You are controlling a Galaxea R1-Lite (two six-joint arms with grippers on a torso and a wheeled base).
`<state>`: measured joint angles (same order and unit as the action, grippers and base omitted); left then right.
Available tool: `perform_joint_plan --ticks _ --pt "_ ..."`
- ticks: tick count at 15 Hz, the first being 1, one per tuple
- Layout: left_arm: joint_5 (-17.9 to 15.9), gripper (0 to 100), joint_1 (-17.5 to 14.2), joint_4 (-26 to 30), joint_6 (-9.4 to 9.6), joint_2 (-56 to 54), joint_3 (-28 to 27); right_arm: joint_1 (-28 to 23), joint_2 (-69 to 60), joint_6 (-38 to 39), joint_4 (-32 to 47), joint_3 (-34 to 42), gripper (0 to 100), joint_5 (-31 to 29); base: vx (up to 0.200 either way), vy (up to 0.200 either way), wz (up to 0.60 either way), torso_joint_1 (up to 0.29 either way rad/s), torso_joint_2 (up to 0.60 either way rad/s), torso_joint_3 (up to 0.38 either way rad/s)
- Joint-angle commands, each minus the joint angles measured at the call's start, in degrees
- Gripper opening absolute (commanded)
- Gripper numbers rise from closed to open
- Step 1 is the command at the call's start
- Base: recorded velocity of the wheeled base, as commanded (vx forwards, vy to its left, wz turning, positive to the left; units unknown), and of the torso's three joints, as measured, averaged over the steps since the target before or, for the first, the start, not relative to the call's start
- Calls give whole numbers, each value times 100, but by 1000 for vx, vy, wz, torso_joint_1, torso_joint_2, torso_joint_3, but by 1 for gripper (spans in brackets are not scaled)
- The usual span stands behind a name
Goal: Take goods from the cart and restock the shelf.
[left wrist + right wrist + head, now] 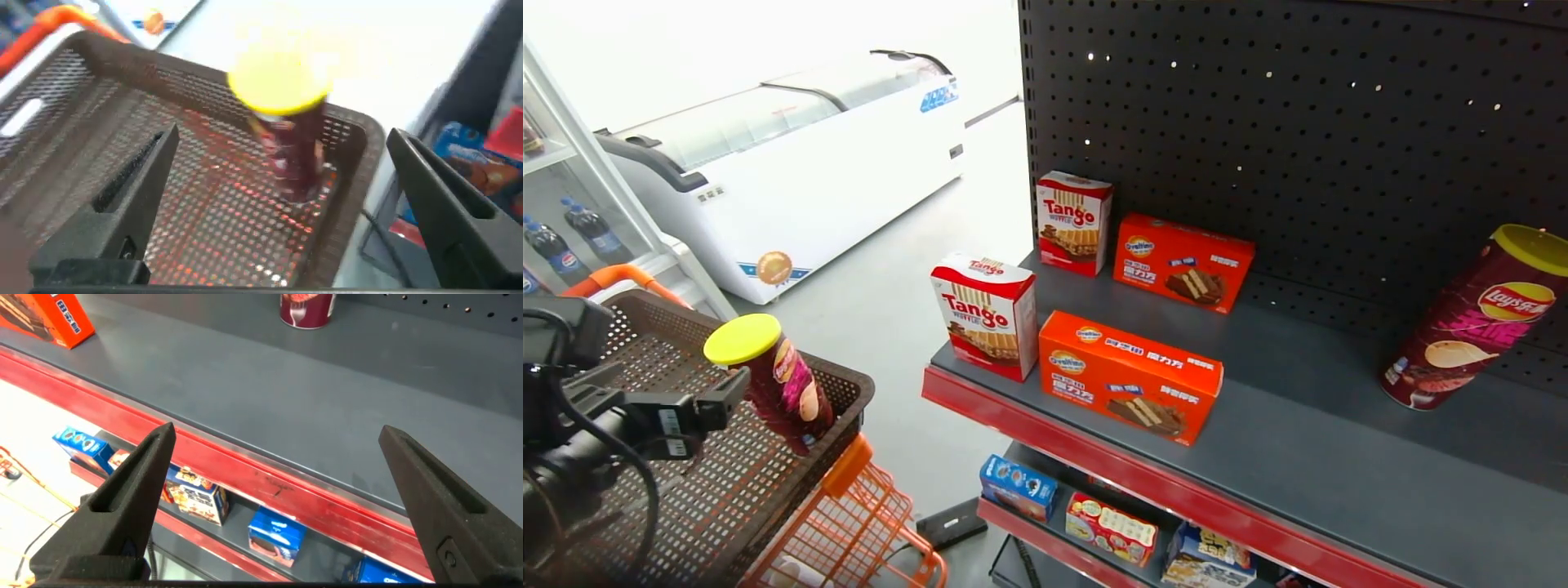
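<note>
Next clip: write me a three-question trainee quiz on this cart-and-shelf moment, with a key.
1. True or false: the chip can in the cart basket has a red lid.
2. How many orange boxes lie on the upper shelf?
3. The left pincer is: A) open, B) shut on the can, C) shut on a box.
Key: 1 false, the lid is yellow; 2 two; 3 A.

You have two chip cans (pixel 783 390), two red-and-white wafer boxes (pixel 987 314), two orange boxes (pixel 1131 377), at least five small boxes (pixel 1109 528) lower down, at least two bottles (pixel 595 233), one cart (pixel 858 514), one freezer (pixel 800 163).
</note>
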<state>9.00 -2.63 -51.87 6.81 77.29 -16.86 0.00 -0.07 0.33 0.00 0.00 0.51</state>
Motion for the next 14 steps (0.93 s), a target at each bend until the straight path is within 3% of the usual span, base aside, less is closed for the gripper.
perform_joint_plan --ticks 1,5,8,10,14 --pt "-381 100 140 -860 -5 1166 517 9 7 2 0 0 100 2 0 0 0 0 0 0" --pt "-390 100 52 -2231 -5 2185 666 0 7 2 0 0 100 2 0 0 0 0 0 0" --pt "-381 100 -44 -3268 57 3073 429 0 7 2 0 0 100 2 0 0 0 0 0 0" --pt "-328 100 -71 -3347 189 3407 113 0 7 2 0 0 100 2 0 0 0 0 0 0" --pt "-320 100 -211 -3373 206 3925 -784 0 7 2 0 0 100 2 0 0 0 0 0 0"
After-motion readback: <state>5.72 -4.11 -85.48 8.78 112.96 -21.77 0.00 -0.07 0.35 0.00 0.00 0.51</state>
